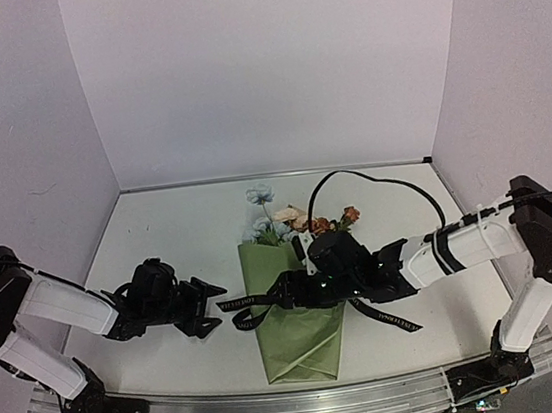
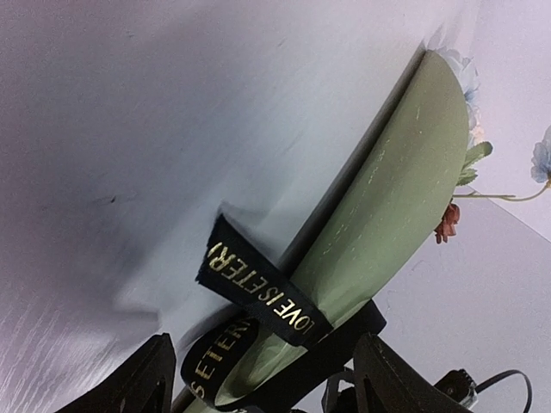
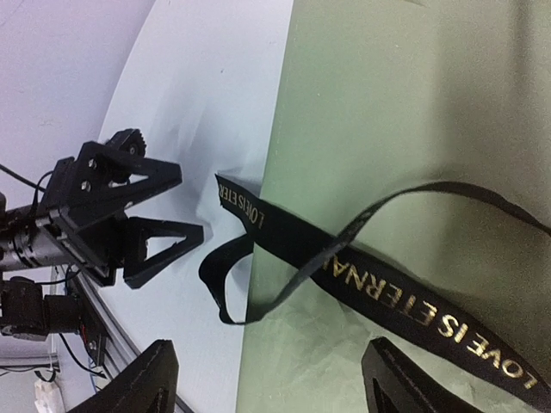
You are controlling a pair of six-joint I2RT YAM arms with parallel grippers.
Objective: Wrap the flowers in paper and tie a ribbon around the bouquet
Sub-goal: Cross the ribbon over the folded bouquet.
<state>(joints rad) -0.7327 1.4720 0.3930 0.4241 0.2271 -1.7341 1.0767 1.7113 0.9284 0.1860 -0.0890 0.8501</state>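
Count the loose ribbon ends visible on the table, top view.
2. One end of the black lettered ribbon lies left of the olive-green paper cone, toward the left end effector. The other trails right of the cone. More may be hidden under the right arm.

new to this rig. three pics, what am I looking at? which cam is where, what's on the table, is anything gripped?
Two robot arms are bolted at the near edge of a white table. The wide picture comes from a fixed camera above and behind them; the other two come from cameras on each wrist, so the dark prongs at their bottom edges are that arm's own fingers.

On the table lies the bouquet: a cone of olive-green paper with the flowers poking out at the far end. A black ribbon with gold lettering is draped loosely across the cone.

The left gripper sits just left of the cone, jaws apart, holding nothing. The right gripper hovers over the cone, also open; the ribbon lies slack below it, not pinched.
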